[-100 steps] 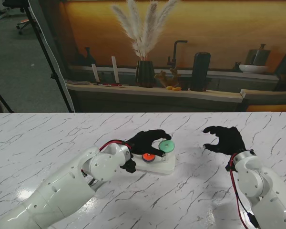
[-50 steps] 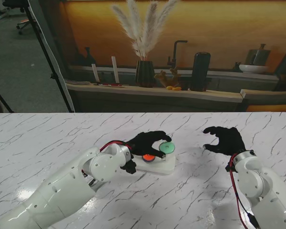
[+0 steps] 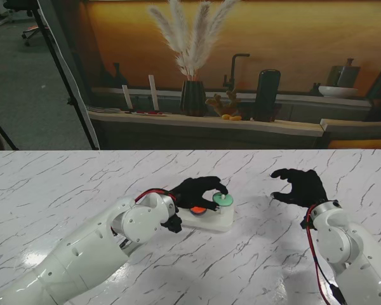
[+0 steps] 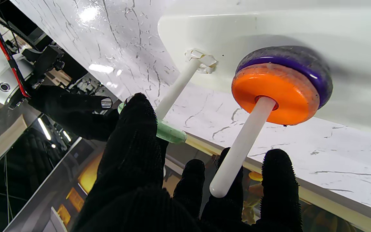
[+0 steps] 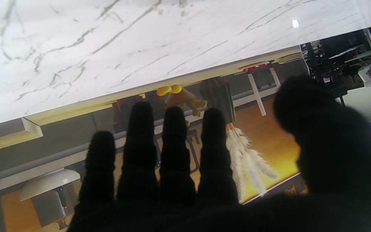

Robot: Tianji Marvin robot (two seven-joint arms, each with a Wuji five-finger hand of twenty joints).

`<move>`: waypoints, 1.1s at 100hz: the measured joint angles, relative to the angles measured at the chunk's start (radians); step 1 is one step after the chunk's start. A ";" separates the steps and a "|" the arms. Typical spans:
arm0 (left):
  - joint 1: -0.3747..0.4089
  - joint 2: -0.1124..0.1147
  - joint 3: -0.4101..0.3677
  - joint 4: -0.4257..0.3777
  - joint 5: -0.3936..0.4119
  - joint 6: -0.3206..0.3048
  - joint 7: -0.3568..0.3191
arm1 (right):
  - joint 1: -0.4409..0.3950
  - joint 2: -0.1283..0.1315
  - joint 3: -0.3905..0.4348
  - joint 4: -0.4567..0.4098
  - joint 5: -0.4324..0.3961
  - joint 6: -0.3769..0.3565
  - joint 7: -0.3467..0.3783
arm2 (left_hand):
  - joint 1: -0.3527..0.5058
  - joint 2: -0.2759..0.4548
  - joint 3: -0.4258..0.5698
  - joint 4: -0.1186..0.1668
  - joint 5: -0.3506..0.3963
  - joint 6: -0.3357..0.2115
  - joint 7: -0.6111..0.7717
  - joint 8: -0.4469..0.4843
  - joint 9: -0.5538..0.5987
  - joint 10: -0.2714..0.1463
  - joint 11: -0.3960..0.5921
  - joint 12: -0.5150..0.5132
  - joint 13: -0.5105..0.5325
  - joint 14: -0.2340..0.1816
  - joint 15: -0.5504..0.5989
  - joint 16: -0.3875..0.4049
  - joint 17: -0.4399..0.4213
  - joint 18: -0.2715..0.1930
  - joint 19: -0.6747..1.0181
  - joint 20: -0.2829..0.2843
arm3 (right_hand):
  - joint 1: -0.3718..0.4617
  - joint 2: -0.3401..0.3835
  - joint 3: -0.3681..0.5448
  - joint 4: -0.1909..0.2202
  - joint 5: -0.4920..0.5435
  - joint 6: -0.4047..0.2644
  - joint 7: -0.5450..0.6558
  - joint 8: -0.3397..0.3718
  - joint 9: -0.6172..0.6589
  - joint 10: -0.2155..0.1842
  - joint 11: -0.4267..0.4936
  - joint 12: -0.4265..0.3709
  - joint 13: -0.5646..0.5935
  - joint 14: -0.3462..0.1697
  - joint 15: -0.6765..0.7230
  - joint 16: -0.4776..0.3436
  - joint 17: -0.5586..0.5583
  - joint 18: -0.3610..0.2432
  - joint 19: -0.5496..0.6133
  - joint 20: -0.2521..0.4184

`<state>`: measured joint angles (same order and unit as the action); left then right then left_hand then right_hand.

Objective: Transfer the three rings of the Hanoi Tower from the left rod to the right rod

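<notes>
Left hand (image 3: 200, 190) on green ring (image 3: 222, 201)

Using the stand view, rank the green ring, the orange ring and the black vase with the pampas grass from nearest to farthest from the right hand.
1. green ring: on a rod, to the left of the right hand.
2. orange ring: farther left, under the left hand.
3. black vase: on the back shelf, farthest from me.

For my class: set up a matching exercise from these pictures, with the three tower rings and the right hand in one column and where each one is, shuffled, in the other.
1 green ring
2 orange ring
3 purple ring
4 right hand

A lowest on its rod, on the white base
B held partway up a rod by the left hand
C open, away from the tower
D on top of another ring

Pairs: 1-B, 2-D, 3-A, 4-C
</notes>
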<state>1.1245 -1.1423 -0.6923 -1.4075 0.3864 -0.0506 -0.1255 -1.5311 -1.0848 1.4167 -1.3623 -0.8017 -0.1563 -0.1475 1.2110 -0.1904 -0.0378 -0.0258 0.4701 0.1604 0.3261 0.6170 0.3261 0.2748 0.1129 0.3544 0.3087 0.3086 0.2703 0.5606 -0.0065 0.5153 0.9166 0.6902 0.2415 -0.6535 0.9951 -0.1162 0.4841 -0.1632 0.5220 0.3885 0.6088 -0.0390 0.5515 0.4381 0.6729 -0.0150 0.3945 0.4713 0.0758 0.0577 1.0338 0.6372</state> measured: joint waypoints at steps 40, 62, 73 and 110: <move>0.002 0.015 -0.019 -0.007 -0.003 -0.037 -0.061 | 0.002 0.000 -0.003 0.005 0.002 0.000 -0.003 | -0.124 -0.174 0.141 0.035 -0.107 0.047 -0.213 -0.202 -0.103 0.001 -0.059 -0.022 -0.083 0.000 -0.100 -0.080 -0.069 0.000 -0.196 -0.081 | 0.000 0.000 0.000 0.000 0.000 0.000 0.000 0.000 0.000 0.000 0.000 0.000 0.000 0.000 0.000 0.000 0.000 0.000 0.000 0.000; 0.005 0.025 -0.036 -0.017 -0.006 -0.050 -0.085 | 0.005 0.000 -0.009 0.008 0.003 -0.001 -0.004 | -0.155 -0.187 0.164 0.035 -0.131 0.050 -0.239 -0.213 -0.158 0.003 -0.076 -0.027 -0.124 -0.001 -0.141 -0.118 -0.088 0.000 -0.330 -0.117 | 0.000 0.000 0.008 0.000 0.000 0.000 0.000 0.000 0.000 0.000 0.000 0.000 0.000 0.000 0.000 0.000 0.000 0.000 0.000 0.000; 0.018 0.025 -0.054 -0.026 0.000 -0.056 -0.073 | 0.006 0.000 -0.010 0.008 0.003 -0.001 -0.005 | -0.165 -0.186 0.164 0.035 -0.136 0.050 -0.239 -0.213 -0.158 0.003 -0.076 -0.027 -0.124 -0.001 -0.141 -0.119 -0.088 0.000 -0.336 -0.117 | 0.000 0.000 0.009 0.000 0.000 0.000 0.000 0.000 0.000 0.000 0.000 0.000 0.000 0.000 0.000 0.000 0.000 0.000 0.000 0.000; 0.074 0.037 -0.133 -0.078 0.069 -0.061 -0.060 | 0.015 0.000 -0.024 0.012 0.007 -0.001 -0.008 | -0.175 -0.185 0.164 0.035 -0.136 0.050 -0.239 -0.213 -0.158 0.003 -0.076 -0.027 -0.124 -0.001 -0.141 -0.119 -0.088 0.000 -0.341 -0.117 | 0.000 0.000 0.009 0.000 0.000 0.000 0.000 0.000 0.000 0.000 0.000 0.000 0.000 0.000 0.000 0.000 0.000 0.000 0.000 0.000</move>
<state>1.1987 -1.1053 -0.8254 -1.4852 0.4552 -0.1119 -0.1855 -1.5157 -1.0850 1.3929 -1.3500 -0.7948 -0.1570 -0.1552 1.0359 -0.3756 0.1266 0.0095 0.3344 0.2104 0.0871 0.4036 0.1683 0.2776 0.0373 0.3274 0.1843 0.3076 0.1292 0.4414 -0.0945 0.5156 0.5751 0.5728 0.2418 -0.6534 1.0040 -0.1161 0.4841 -0.1632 0.5220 0.3885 0.6088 -0.0389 0.5514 0.4381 0.6729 -0.0150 0.3945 0.4713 0.0758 0.0577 1.0338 0.6367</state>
